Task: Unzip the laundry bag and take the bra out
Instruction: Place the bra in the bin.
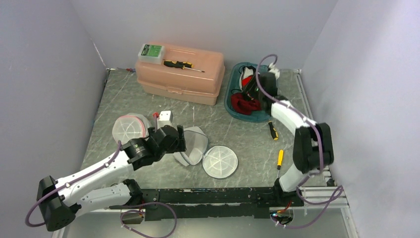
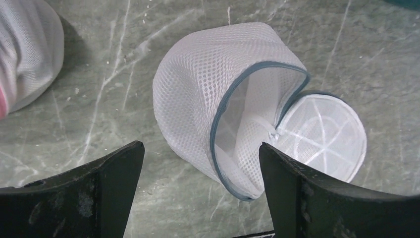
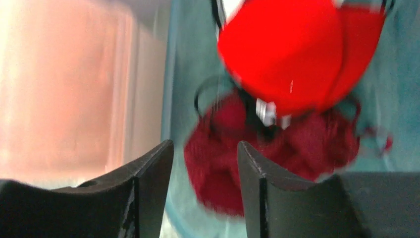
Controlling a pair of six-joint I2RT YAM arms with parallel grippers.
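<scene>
White mesh domed laundry bag with grey zip trim [image 2: 198, 89] lies on its side on the grey marbled bench [image 2: 124, 49], just ahead of the left gripper [image 2: 200, 148] and in line with the gap between its two fingers. The zip stands open nearly all the way round, so the round white mesh end panel [image 2: 324, 134] lies flat on the bench like a lid, ahead and to the right of that gripper. It joins the bag only near the small white zip pull [image 2: 271, 131]. As far as the left wrist view shows, the pocket is empty. The left gripper is spread wide and holds nothing.

I judge the bag very light and limp: a push would collapse it or skate it over the smooth bench. The taped zip rim looks like the firmest place to pinch, since open mesh could snag on a fingertip.

Directly below and ahead of the right gripper [image 3: 205, 146], a bright red moulded-cup bra [image 3: 282, 49] rests in the teal plastic tray [image 1: 229, 101], partly over a darker red lacy garment [image 3: 277, 158]. That view is blurred, but the jaws look parted with nothing between them. The bra should be light, with springy cups and loose straps that tangle, so a cup edge or the centre bridge is the better hold.

Left of the right gripper stands a salmon-pink plastic toolbox [image 1: 181, 74], and a second white mesh bag with pink trim [image 1: 130, 128] sits ahead and left of the left gripper
</scene>
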